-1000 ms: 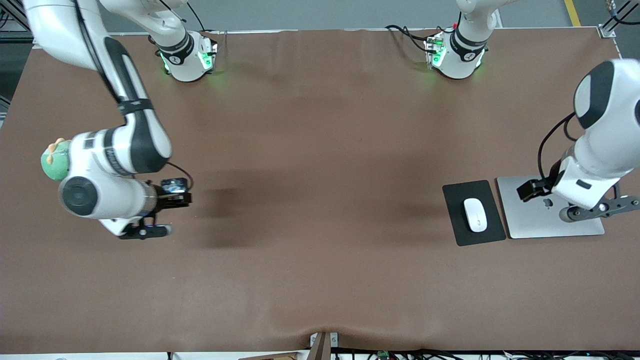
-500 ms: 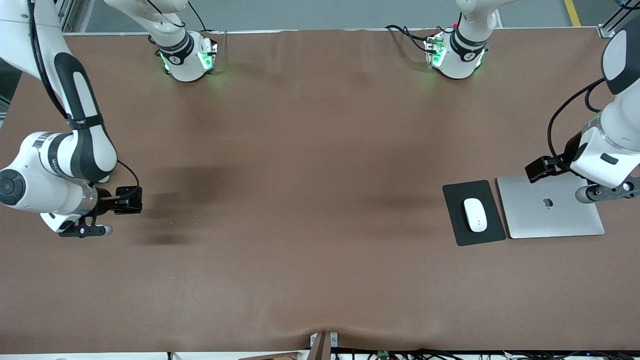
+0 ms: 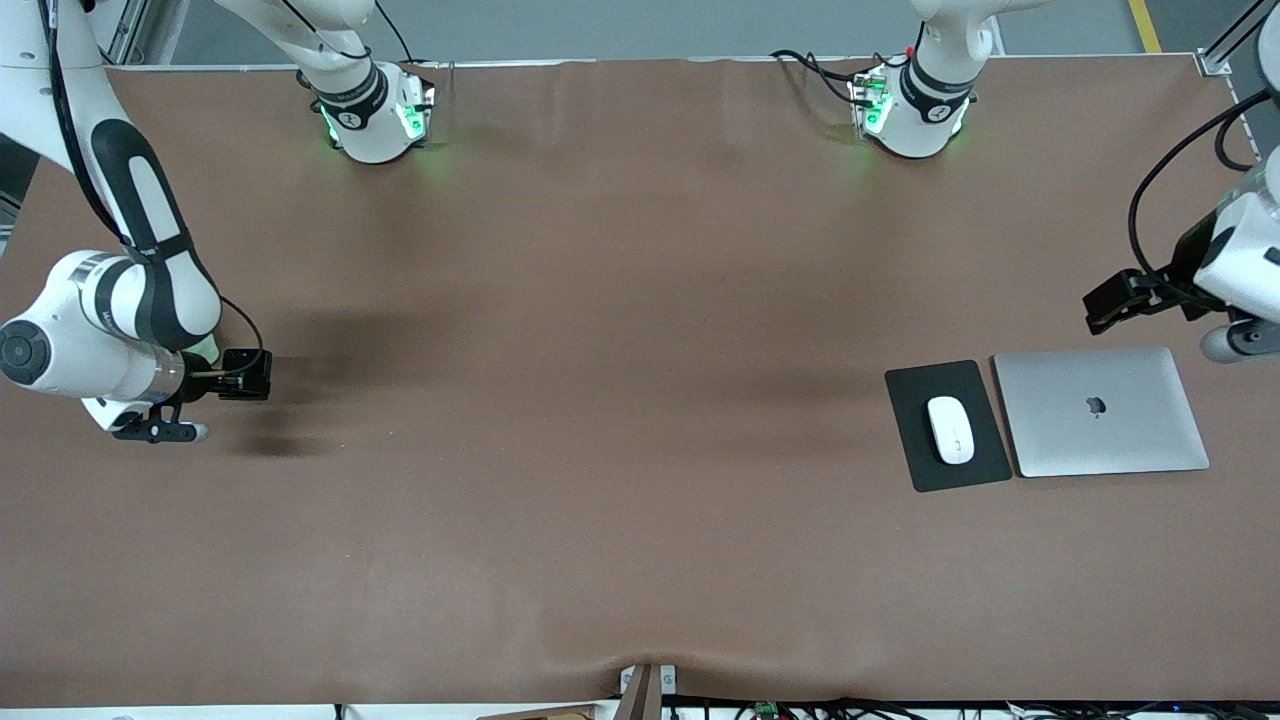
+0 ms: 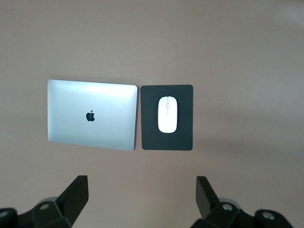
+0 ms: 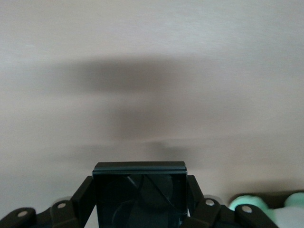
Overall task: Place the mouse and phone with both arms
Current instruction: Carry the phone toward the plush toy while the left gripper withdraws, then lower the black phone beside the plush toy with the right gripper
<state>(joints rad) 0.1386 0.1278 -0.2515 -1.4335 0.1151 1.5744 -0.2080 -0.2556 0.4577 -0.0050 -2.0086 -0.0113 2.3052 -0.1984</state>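
The white mouse (image 3: 950,429) lies on a dark mouse pad (image 3: 985,430) toward the left arm's end of the table. It also shows in the left wrist view (image 4: 167,114) on the pad (image 4: 183,135). My left gripper (image 3: 1125,300) is open and empty, up over bare table beside the laptop; its own view shows the open fingers (image 4: 141,187). My right gripper (image 3: 228,378) is shut on the black phone (image 3: 248,373), held over the table at the right arm's end. In the right wrist view the phone (image 5: 139,190) sits between the fingers (image 5: 81,192).
A closed silver laptop (image 3: 1100,412) lies beside the mouse pad, and shows in the left wrist view (image 4: 90,114). A pale green object (image 5: 294,199) shows partly by the right arm. The brown table (image 3: 600,350) is bare across its middle.
The right arm has carried the phone toward the right arm's end of the table. The left gripper has moved off the laptop, toward the robots' bases and the table's end.
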